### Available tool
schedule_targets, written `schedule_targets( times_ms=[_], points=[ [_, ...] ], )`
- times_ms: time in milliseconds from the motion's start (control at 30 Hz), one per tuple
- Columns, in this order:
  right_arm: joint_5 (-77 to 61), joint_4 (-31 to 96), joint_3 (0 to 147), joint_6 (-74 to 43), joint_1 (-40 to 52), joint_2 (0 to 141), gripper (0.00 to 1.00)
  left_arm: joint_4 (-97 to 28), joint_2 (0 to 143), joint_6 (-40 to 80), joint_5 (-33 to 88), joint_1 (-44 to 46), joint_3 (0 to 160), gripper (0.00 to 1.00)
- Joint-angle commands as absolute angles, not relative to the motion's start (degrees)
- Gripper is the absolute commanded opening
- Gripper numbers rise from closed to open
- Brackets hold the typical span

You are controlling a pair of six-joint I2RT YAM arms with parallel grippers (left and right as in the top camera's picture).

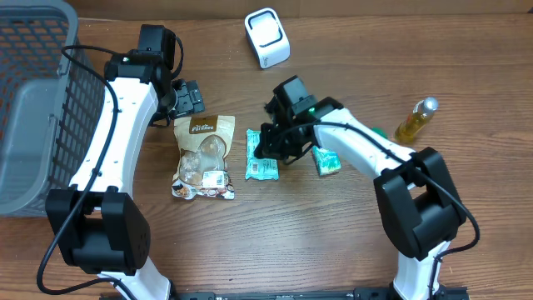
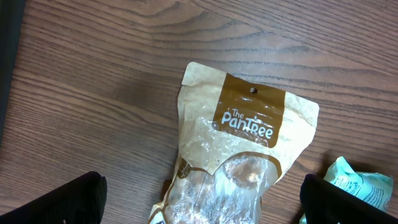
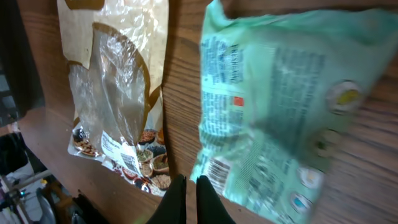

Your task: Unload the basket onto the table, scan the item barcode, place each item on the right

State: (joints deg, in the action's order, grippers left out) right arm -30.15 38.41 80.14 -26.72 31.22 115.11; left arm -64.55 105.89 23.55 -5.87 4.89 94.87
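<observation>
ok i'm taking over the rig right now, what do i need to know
Left claw: open, hovering over the brown PanTree pouch, holding nothing.
Right claw: shut at the edge of the green packet beside the pouch; whether it grips it is unclear.
White scanner stands apart from both items.
Done: nothing at the scanner yet.
Left: lift an item, show its barcode to the scanner.

A brown PanTree pouch (image 1: 202,158) lies flat on the wooden table (image 1: 350,250), near the right gripper (image 1: 266,152) on its left side, with its clear window facing up. Far beyond the pouch on that same side stands a grey mesh basket (image 1: 33,108). Well apart to the gripper's right is a yellow bottle (image 1: 416,121).
</observation>
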Motion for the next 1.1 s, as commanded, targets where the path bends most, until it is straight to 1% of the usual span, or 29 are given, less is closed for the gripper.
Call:
schedule_targets(
  times_ms=[0,267,400,533,733,833,900,1067],
  points=[
    [-31.2,35.0,77.4,-26.3,31.6,116.2,0.04,-64.4,105.1,22.7,-6.4,5.4,95.6,1.0],
    [-31.2,20.9,67.4,-27.0,31.9,116.9,0.04,-64.4,105.1,22.7,-6.4,5.4,95.6,1.0],
    [-31.0,16.3,64.1,-27.0,32.3,117.7,0.04,-64.4,105.1,22.7,-6.4,5.4,95.6,1.0],
    [-31.9,15.1,64.3,-27.0,32.6,118.2,0.04,-64.4,105.1,22.7,-6.4,5.4,95.6,0.99],
    [-39.7,15.5,69.8,-25.2,31.7,114.8,0.04,-64.4,105.1,22.7,-6.4,5.4,95.6,0.99],
    [-39.5,15.4,71.7,-24.8,31.0,113.1,0.04,-64.4,105.1,22.7,-6.4,5.4,95.6,1.0],
    [-37.5,14.7,72.4,-23.9,30.5,112.7,0.04,-64.4,105.1,22.7,-6.4,5.4,95.6,1.0],
    [-26.6,14.4,72.4,-23.9,30.1,113.7,0.04,-64.4,105.1,22.7,-6.4,5.4,95.6,1.0]
  ],
)
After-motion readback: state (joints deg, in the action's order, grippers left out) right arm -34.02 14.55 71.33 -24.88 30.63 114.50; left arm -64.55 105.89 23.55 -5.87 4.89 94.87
